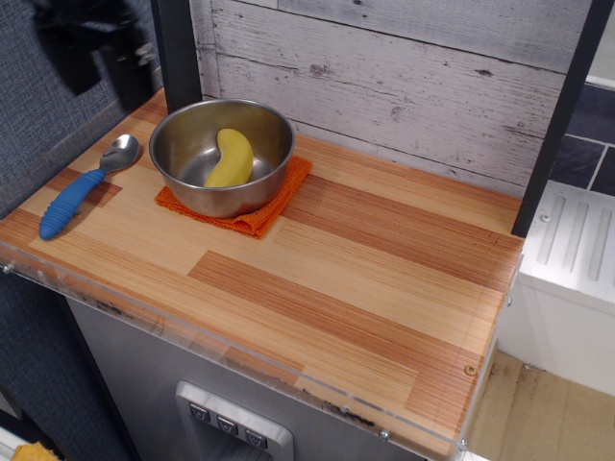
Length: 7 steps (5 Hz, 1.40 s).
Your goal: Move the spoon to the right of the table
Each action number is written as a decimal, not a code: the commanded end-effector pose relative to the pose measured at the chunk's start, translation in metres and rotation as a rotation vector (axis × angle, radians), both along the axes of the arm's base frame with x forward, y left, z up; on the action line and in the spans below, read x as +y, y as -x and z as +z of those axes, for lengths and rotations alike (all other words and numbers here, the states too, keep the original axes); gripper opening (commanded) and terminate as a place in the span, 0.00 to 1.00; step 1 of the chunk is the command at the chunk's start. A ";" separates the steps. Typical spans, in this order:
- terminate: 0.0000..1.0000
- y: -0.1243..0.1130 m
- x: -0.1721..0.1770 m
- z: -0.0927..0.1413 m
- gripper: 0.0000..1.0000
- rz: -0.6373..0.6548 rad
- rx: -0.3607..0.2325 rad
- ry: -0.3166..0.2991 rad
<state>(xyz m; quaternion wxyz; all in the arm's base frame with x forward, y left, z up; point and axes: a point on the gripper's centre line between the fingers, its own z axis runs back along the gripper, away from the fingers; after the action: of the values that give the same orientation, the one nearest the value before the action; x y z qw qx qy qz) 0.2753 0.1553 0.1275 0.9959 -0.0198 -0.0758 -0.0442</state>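
Whitewashed plank wall (404,77) behind; white ribbed counter (577,245) at right.

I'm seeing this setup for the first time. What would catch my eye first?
The shiny steel bowl at the table's back left, sitting on an orange cloth with a yellow banana-shaped piece inside. Just left of it lies the spoon with its bright-blue handle. A dark, blurred pincer hangs above the far left corner.

On the desk (365,288), by count:
- Spoon (85,184), blue handle: 1, at 9 o'clock.
- Steel bowl (222,154): 1, at 11 o'clock.
- Yellow banana-shaped piece (231,159): 1, inside the bowl.
- Orange cloth (252,217): 1, beneath the bowl.
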 end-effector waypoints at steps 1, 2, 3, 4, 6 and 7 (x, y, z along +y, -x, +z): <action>0.00 0.031 0.054 -0.030 1.00 0.016 -0.030 -0.127; 0.00 0.032 0.053 -0.059 1.00 0.033 0.015 -0.176; 0.00 0.028 0.057 -0.077 1.00 0.084 0.022 -0.198; 0.00 0.022 0.057 -0.088 1.00 0.097 0.035 -0.183; 0.00 0.016 0.053 -0.115 1.00 0.083 0.105 -0.166; 0.00 0.018 0.054 -0.120 0.00 0.097 0.124 -0.163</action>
<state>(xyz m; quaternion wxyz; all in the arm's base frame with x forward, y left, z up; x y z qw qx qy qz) 0.2598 0.2074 0.0060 0.9983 0.0568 -0.0087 -0.0004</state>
